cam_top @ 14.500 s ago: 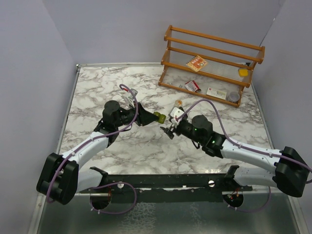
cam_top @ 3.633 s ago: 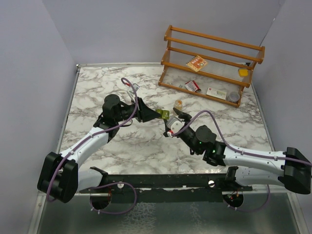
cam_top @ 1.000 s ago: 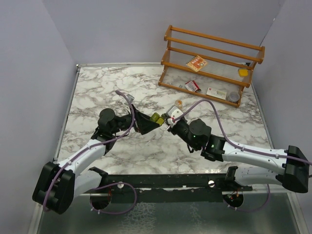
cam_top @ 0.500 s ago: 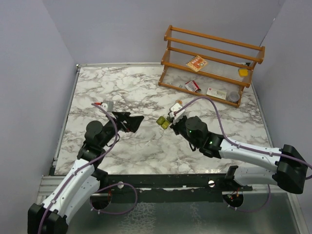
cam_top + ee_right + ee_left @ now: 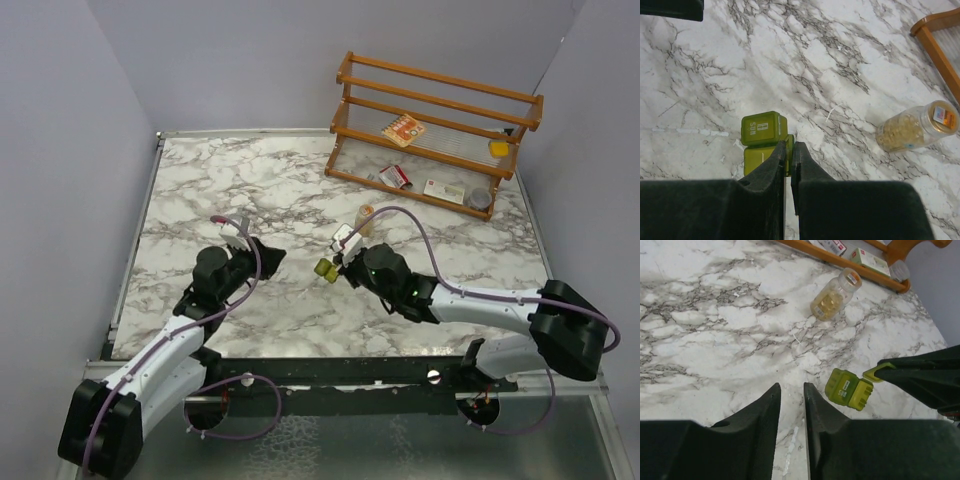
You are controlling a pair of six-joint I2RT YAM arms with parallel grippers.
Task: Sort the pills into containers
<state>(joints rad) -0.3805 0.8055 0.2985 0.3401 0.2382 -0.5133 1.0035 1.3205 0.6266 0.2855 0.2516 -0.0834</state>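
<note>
The right gripper has its two fingers squeezed together on the edge of the little green pill box. The box is near the middle of the marble table. It is held up over the table, clear of the top. One lid on the box says SUN. The left gripper is on the other side of the box, near it but not touching it. Its fingers have a small gap between them, and nothing is in that gap. A small clear bottle stands upright on the table, a bit past the box, toward the wooden rack. The bottle has an orange cap, and the yellow pills are inside it. The rack stands at the far right corner of the table and holds some flat red and white cartons.
</note>
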